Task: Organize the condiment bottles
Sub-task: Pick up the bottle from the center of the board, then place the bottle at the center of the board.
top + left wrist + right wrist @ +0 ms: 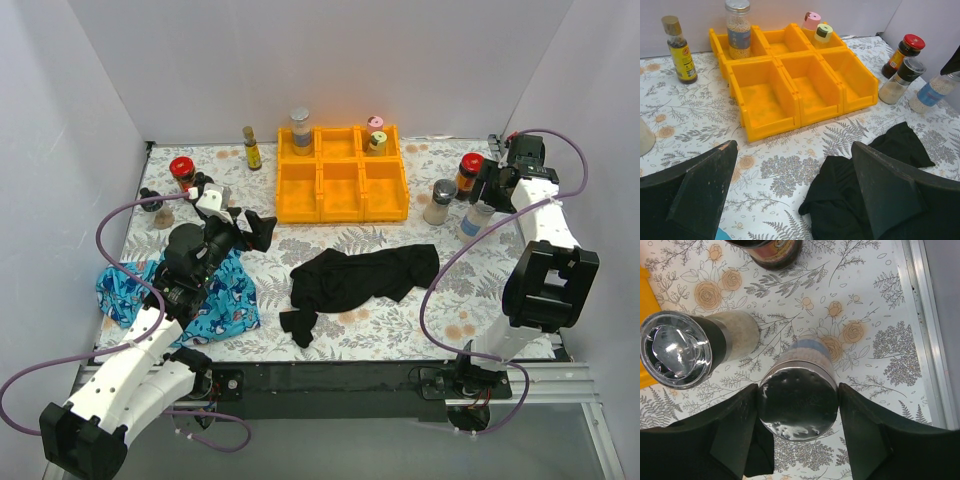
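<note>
Technician: Container count, left to right?

Inspector: Ten in total. Left of the orange tray (341, 205) there are four: the left red-lidded jar (182, 172), a dark-capped container (150, 198) and a pale jar (163, 216), both too small to identify, and one amber bottle (680, 50) standing near the tray's rear left corner. Inside the tray there are three: a silver-lidded clear jar (738, 30) in the rear left compartment, and a pink-lidded jar (812, 20) and a yellow-lidded jar (823, 35) sharing the rear right compartment. Right of the tray there are three, grouped closely: a clear-topped grinder (897, 82), the right red-lidded jar (902, 52) and a perforated-lid jar (934, 92).

Technician: Gripper status?

Inspector: The left gripper (794, 150) has its fingers spread wide and grips nothing. It sits in front of the tray, beside one black cloth (362, 275), with one blue patterned cloth (225, 300) under the arm. The right gripper (799, 412) has its fingers pressed against both sides of the perforated-lid jar's lid, just beside the grinder.
</note>
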Controlling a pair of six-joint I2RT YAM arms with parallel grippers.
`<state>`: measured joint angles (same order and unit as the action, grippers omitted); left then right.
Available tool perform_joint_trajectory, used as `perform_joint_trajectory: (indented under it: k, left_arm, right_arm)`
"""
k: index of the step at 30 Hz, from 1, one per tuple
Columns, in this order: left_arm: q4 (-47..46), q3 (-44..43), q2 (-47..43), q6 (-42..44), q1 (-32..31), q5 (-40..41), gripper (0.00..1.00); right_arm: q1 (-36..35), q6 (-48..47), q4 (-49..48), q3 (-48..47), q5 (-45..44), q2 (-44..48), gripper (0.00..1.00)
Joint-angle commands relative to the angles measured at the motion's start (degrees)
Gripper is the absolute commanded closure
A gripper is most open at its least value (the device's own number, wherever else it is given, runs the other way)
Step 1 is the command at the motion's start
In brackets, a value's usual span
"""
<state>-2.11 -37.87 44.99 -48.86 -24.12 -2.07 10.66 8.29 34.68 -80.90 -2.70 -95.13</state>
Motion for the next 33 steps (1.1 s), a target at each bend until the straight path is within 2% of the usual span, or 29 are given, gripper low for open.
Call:
perform_joint_trajectory:
  k: [1,4,5,8,11,16,21,27,33]
  left_arm:
    - [-0.18,-0.01,-0.87,0.78,-0.14,1.10,0.02]
    - [-0.18,-0.01,-1.22,0.87,-0.14,1.36,0.02]
    - [-0.18,-0.01,-1.31,0.87,-0.14,1.36,0.02]
    - [-0.09,0.07,-1.84,0.96,-0.14,3.82,0.02]
    - [-0.09,0.25,-2.54,1.05,-0.14,4.87,0.02]
    - [-0.35,0.42,-3.94,0.87,-0.14,6.81,0.02]
    - [-1.67,1.92,-7.89,0.79,-0.14,10.58,0.02]
    - [-1.85,2.01,-8.25,0.87,-0.14,11.73,0.02]
    - [-1.67,2.18,-8.96,0.79,-0.14,14.98,0.02]
  right_arm:
    - [0.16,-0.91,0.57,-2.50,-0.28,-0.41,0.33]
    - [-0.02,-1.17,1.00,-3.03,-0.72,0.30,0.47]
    - [-0.19,-1.18,1.79,-3.55,-1.60,0.56,0.54]
    - [-2.21,-1.18,5.40,-4.53,-6.43,3.53,0.63]
    - [-5.99,-0.91,8.03,-5.49,-10.21,8.72,0.67]
    - [-15.21,2.06,16.10,-8.56,-14.61,14.70,0.71]
    - [-26.53,6.20,17.80,-10.50,-12.87,16.38,0.73]
    - [-42.17,11.21,12.80,-15.42,-11.62,9.72,0.73]
    - [-53.97,12.18,6.02,-25.07,-13.39,-2.58,0.73]
